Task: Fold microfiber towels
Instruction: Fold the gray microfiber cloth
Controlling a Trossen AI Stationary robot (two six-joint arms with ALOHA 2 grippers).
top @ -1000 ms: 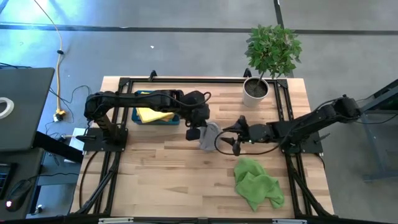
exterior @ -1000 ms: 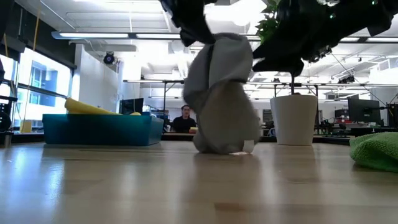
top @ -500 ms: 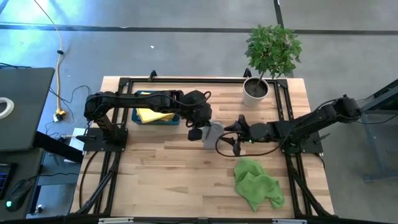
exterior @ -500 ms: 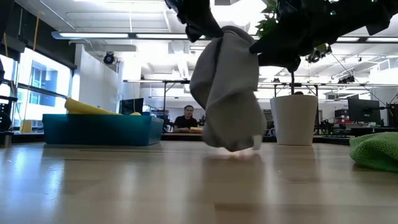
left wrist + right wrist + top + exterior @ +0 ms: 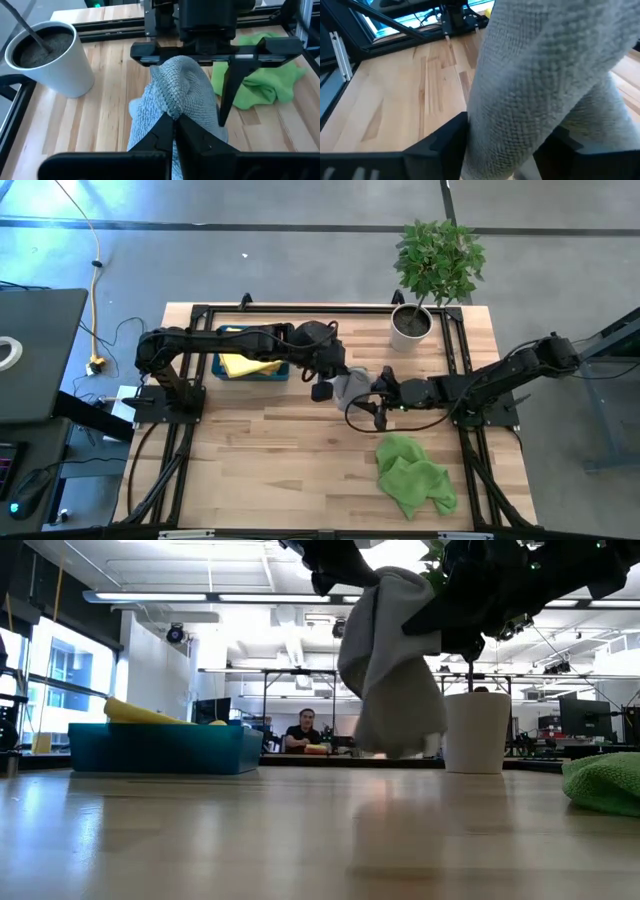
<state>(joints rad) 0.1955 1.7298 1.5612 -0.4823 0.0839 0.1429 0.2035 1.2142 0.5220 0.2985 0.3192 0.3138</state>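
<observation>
The grey towel hangs clear of the table, pinched in the closed left gripper, between the right gripper's spread fingers.

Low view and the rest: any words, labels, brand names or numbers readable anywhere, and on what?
None readable in any view.
The grey towel, teal tray and white plant pot show no print.
Screens in the room behind are too small to read.
</observation>
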